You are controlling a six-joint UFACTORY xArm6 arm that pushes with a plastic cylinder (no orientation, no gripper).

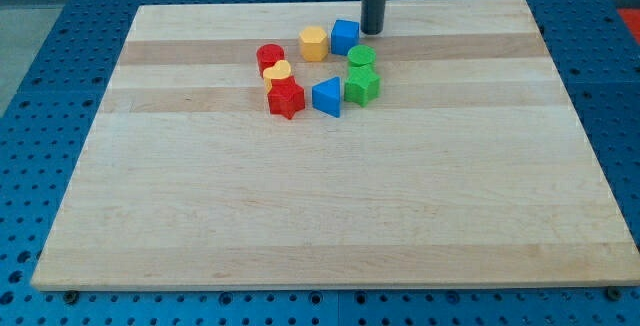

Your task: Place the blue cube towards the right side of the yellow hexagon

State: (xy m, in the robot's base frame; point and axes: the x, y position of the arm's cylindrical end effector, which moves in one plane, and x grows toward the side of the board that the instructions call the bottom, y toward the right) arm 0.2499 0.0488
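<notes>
The blue cube point(345, 36) sits near the view's top, just right of the yellow hexagon point(314, 43). My tip point(372, 31) is just right of the blue cube, close to it or touching it. The dark rod rises from there out of the view's top.
The blocks lie on a wooden board point(330, 226) over a blue perforated table. Below the pair are a green cylinder point(361, 58), a green block point(362, 85), a blue triangle point(327, 97), a red star-like block point(286, 99), a small yellow block point(278, 74) and a red cylinder point(270, 58).
</notes>
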